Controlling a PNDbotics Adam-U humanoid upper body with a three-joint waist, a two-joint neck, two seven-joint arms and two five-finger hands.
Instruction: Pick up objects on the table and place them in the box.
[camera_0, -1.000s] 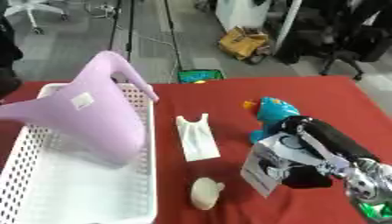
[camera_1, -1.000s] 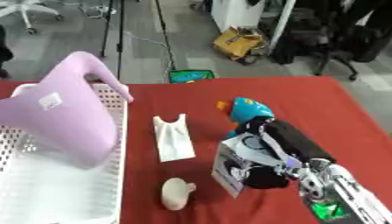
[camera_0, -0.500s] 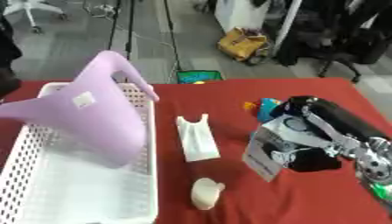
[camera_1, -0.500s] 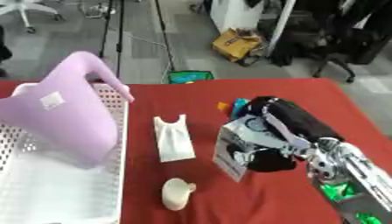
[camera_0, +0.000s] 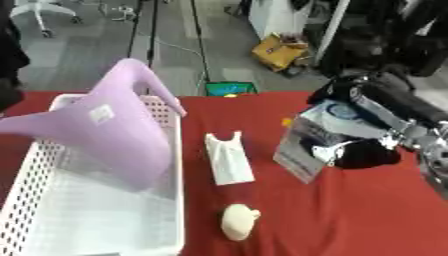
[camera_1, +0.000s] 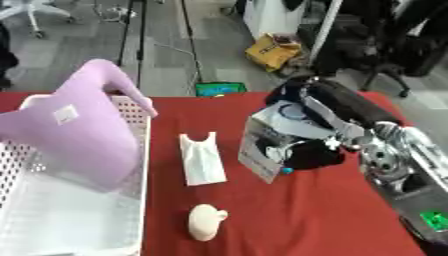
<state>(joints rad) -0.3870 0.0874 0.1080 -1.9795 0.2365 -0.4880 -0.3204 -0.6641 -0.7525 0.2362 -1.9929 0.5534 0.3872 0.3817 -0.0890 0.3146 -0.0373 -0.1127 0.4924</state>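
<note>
white carton (camera_0: 317, 141) in right hand (camera_0: 357, 150)

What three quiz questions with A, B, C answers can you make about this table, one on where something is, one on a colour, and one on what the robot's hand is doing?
1. Where is the watering can?
A. In the white basket
B. On the floor
C. In the robot's hand

2. What colour is the tablecloth?
A. Blue
B. Red
C. Yellow

3. What is the right hand doing?
A. Resting open on the cloth
B. Holding the small box
C. Pouring from the can

Answers:
1 A, the lilac can stands inside the basket at the left.
2 B, the cloth shows red all around the white packet and the cream thing.
3 B, the dark fingers are curled round the box, which is tilted and raised off the cloth.
</note>
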